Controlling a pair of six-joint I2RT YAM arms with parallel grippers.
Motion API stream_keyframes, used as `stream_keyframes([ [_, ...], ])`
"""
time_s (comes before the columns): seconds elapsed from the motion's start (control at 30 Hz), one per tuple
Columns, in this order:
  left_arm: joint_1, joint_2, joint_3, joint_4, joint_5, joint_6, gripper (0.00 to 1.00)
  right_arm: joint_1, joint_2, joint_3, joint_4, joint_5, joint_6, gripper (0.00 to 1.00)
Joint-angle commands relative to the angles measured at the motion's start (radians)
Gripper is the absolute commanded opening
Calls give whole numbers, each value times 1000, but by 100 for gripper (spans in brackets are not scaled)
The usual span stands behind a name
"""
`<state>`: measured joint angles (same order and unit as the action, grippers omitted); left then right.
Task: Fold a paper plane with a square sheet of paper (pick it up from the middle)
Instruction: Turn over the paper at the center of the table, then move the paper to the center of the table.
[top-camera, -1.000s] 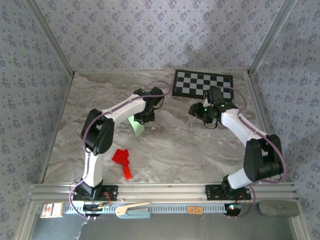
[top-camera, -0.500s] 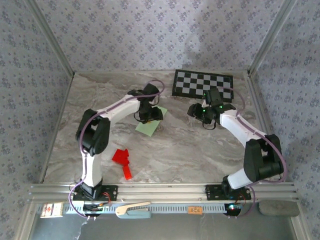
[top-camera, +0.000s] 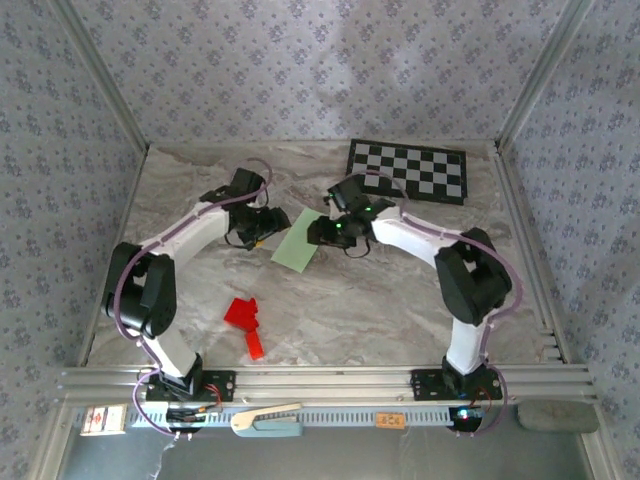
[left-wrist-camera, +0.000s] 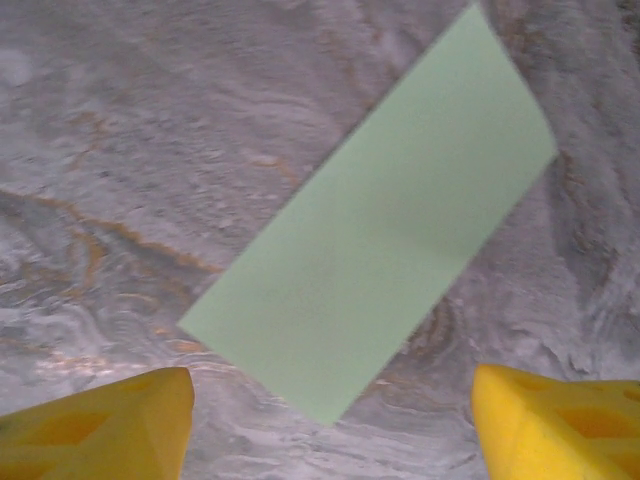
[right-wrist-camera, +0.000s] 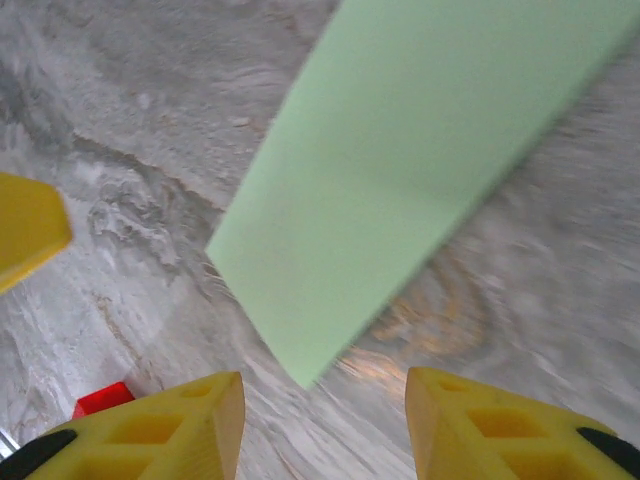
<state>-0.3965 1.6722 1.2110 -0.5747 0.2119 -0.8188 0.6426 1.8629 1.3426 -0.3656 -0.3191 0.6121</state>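
- From overhead, the square sheet of paper (top-camera: 297, 248) lies flat on the marble table (top-camera: 380, 300), pretty much dead centre, maybe a hair toward 10 o'clock. In that view it's just a small green patch.
- The left gripper (top-camera: 268, 222) sits just off the sheet's 10 o'clock side and the right gripper (top-camera: 318, 234) just off its 2 o'clock side, so they face each other across the paper.
- Same view gives you the rest of the layout. There's a red paper shape (top-camera: 245, 322) at 7 o'clock from the sheet, well apart from it, and the checkerboard (top-camera: 408, 170) up in the table's 1 o'clock corner.
- The left wrist cam adds what overhead can't: the sheet's outline is a long narrow rectangle running 7 o'clock to 1 o'clock across the frame, with clean edges and no marks.
- That arm's yellow fingers (left-wrist-camera: 110, 430) are spread wide at the bottom corners with nothing pinched. So the jaws are released, and the sheet's near corner lies on the table between them.
- The right wrist cam is blurrier but closer. The paper comes in from 1 o'clock and one corner points down at the gap between its own fingers (right-wrist-camera: 500, 425), which also stand apart and aren't gripping anything.
- It also catches a sliver of the red shape at 7 o'clock, plus a yellow bit (right-wrist-camera: 25, 225) at the 9 o'clock edge. Can't tell for sure what that is.
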Motion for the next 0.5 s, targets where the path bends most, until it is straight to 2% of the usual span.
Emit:
stream_keyframes([
  [0.0, 27, -74, -60, 37, -28, -47, 81, 36, 83, 89, -18, -51, -15, 47],
  [0.3, 71, -127, -139, 56, -46, -75, 85, 83, 278, 257, -126, -63, -63, 45],
  [0.47, 74, -124, -144, 62, -47, -79, 87, 81, 299, 244, -190, -43, -118, 45],
])
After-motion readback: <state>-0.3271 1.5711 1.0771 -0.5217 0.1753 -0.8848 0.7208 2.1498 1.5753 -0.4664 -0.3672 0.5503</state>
